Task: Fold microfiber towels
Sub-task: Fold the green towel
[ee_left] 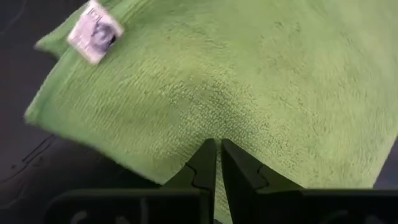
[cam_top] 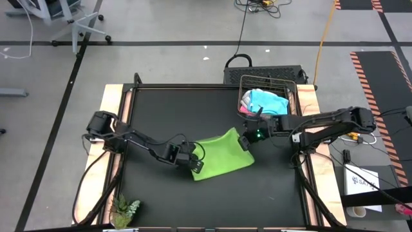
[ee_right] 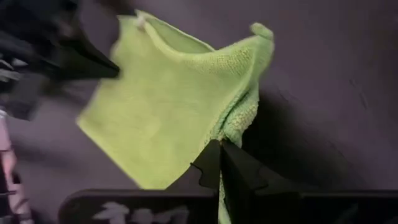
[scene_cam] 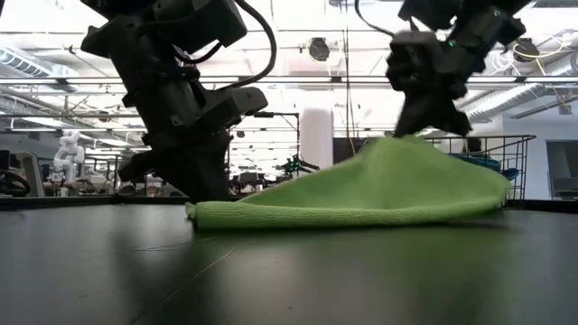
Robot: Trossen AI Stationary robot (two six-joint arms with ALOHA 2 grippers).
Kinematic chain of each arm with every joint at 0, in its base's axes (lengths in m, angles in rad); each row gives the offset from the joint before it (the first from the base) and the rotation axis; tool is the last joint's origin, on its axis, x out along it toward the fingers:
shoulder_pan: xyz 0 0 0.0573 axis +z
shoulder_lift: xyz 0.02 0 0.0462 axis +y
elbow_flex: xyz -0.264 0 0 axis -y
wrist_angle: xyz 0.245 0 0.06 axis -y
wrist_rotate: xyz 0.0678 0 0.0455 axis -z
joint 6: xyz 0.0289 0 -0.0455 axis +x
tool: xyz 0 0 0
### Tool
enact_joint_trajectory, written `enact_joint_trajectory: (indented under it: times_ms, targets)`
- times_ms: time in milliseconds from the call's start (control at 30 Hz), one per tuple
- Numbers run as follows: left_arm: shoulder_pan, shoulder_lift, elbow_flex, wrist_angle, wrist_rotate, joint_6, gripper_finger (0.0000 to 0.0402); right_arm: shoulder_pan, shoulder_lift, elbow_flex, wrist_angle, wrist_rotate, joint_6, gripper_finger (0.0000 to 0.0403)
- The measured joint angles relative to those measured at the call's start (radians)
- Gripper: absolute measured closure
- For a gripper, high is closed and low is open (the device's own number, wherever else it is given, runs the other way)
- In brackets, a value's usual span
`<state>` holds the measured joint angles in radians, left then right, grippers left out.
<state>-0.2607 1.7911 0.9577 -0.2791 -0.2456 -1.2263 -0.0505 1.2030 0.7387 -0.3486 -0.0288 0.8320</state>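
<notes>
Black table mat (cam_top: 167, 109) sitting on open workshop floor. Lime green towel (cam_top: 221, 154) lying mid-table, folded. Left gripper (cam_top: 195, 164) resting shut on its left part; right gripper (cam_top: 246, 140) pinching the far-right edge, lifting it. Low view showing that lift. Wire basket (cam_top: 293, 87) holding probably blue and pink towels (cam_top: 265, 101).

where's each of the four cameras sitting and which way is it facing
High: overhead, straight down on the table; both arms, green towel, basket.
Low: table height, looking level; left gripper resting on the towel and right gripper pinching it.
Left wrist: past its shut fingers onto the towel.
Right wrist: past its shut fingers at the lifted towel.
All four share the towel.
</notes>
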Motion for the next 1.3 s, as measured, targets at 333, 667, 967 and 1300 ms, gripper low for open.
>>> enact_joint_trajectory:
  times_ms: [333,667,967,1300]
  targets:
    - [0.034,0.056,0.001,0.176,-0.024,0.07,0.0376,0.004,0.108,0.064,0.115,-0.051,-0.007,0.0403]
    - [0.069,0.049,0.0,0.18,-0.019,0.118,0.0376,0.043,0.35,0.195,0.394,-0.185,-0.017,0.0403]
    - [0.061,0.049,0.0,0.19,0.011,0.118,0.0376,0.039,0.566,0.438,0.385,-0.229,-0.166,0.0403]
    - [0.001,-0.11,0.0,-0.12,0.072,0.06,0.0376,0.025,0.627,0.467,0.36,-0.261,-0.196,0.0403]
